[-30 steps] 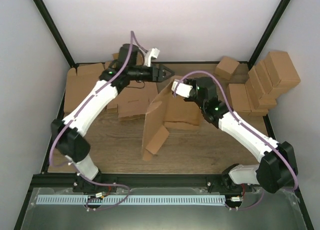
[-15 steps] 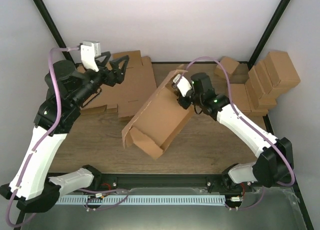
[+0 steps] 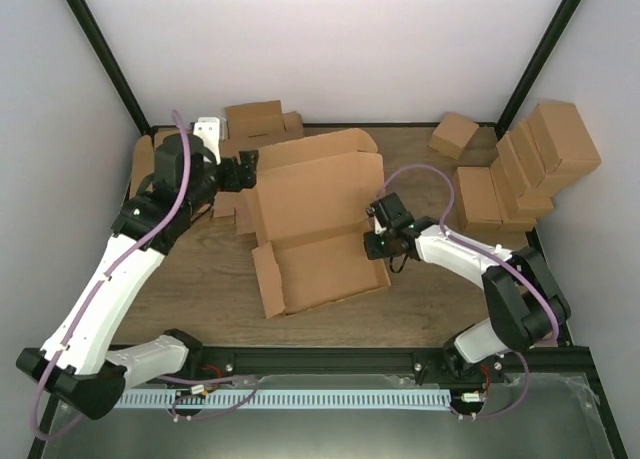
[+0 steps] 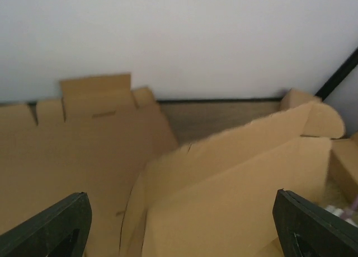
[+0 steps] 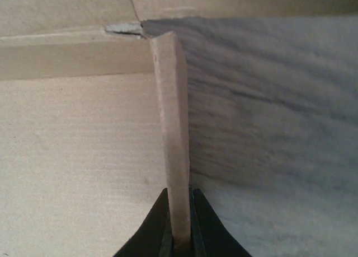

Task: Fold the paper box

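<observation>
Roughly halfway, I judge: the paper box [image 3: 315,219] lies mid-frame, lid unclosed; right hand [image 5: 179,226] pinches its side wall, left hand [image 3: 243,169] hangs wide, upper left.

The paper box [image 3: 315,229], which stood on edge at the centre of the scene a second ago and was then held tilted in the air, now lies flat on the tabletop [image 3: 200,279], tray facing up and lid panel raised along the far side. The right tool [image 3: 384,241] has moved down and nearer from the box's far upper edge and is now clamped on the tray's right wall [image 5: 173,128]. The left tool [image 3: 245,170], which had swung up and away to the far left, is still high in the air, left of the lid, with its fingers [image 4: 50,223] spread apart.
</observation>
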Controlling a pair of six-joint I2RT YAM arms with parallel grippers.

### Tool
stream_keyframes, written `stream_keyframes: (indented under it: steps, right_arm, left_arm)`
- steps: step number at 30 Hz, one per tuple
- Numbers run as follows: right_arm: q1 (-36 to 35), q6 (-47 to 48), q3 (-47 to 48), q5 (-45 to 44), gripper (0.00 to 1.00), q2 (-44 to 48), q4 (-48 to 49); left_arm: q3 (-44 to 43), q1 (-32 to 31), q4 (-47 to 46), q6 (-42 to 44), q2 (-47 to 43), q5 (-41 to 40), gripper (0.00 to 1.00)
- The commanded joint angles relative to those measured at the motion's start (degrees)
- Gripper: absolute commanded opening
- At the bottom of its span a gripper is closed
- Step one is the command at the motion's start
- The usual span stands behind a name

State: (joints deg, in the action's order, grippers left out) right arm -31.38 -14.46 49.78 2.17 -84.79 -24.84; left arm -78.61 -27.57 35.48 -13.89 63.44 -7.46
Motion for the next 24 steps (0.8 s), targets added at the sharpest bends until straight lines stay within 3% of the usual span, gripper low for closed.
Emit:
stream_keyframes:
  steps: [1, 5, 11, 24]
  right_arm:
    - [-0.2, -14.4, -2.5, -5.2, 0.01, 1.0, 7.5]
    - [-0.2, -17.0, -2.3, -7.0, 0.01, -1.9, 9.0]
    - [0.1, -16.8, -3.8, -11.4, 0.01, -1.7, 11.6]
    - [0.1, -13.9, -3.9, -16.6, 0.01, -0.1, 10.1]
  left_arm:
    - [2.1, 6.8, 4.9, -4.2, 2.1, 4.3, 0.93]
    - [7.2, 12.7, 5.9, -4.8, 1.6, 11.2, 0.94]
    - [17.6, 14.6, 4.0, -7.1, 1.0, 21.8, 0.93]
    - [42.0, 17.7, -12.8, -18.2, -4.9, 32.0, 0.67]
